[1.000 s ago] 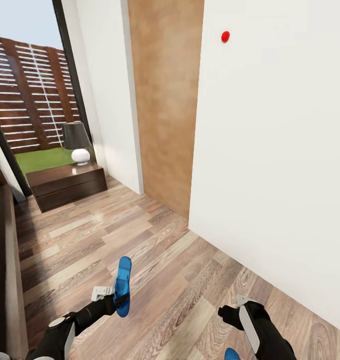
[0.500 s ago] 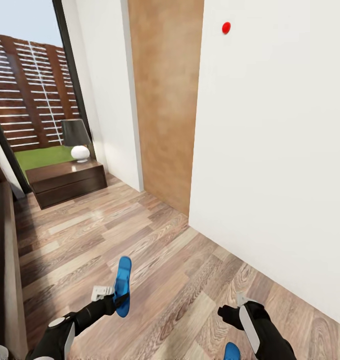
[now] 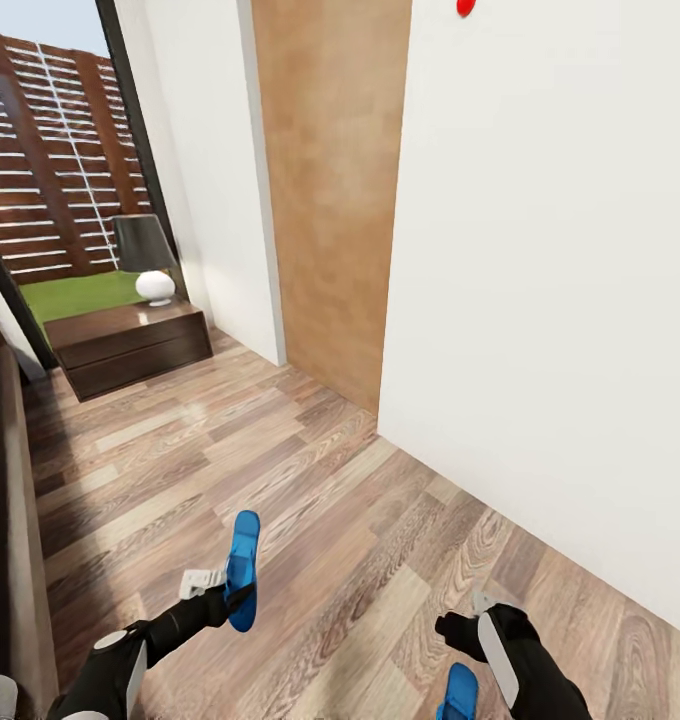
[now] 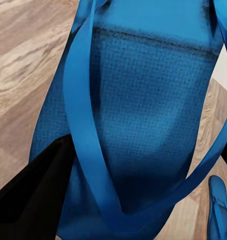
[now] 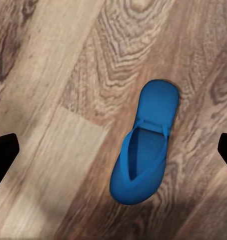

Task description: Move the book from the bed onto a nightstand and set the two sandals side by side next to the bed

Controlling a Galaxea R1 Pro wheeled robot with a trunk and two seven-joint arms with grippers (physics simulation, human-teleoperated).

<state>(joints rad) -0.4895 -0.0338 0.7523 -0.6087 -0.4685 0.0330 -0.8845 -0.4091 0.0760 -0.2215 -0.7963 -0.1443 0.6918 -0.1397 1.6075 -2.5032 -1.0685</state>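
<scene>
Two blue sandals show: one sandal [image 3: 243, 568] is pinched at its strap by the left gripper [image 3: 220, 590], held on edge above the wood-plank floor [image 3: 310, 500]; the other sandal [image 5: 143, 150] lies flat on the floor under the right gripper [image 3: 460, 632], whose fingers [image 5: 3, 155] are spread wide, clear of it. The bed [image 3: 10, 520] frame runs along the left edge of the head view. A nightstand [image 3: 130, 345] bearing a lamp [image 3: 148, 260] stands by the window [image 3: 60, 160].
</scene>
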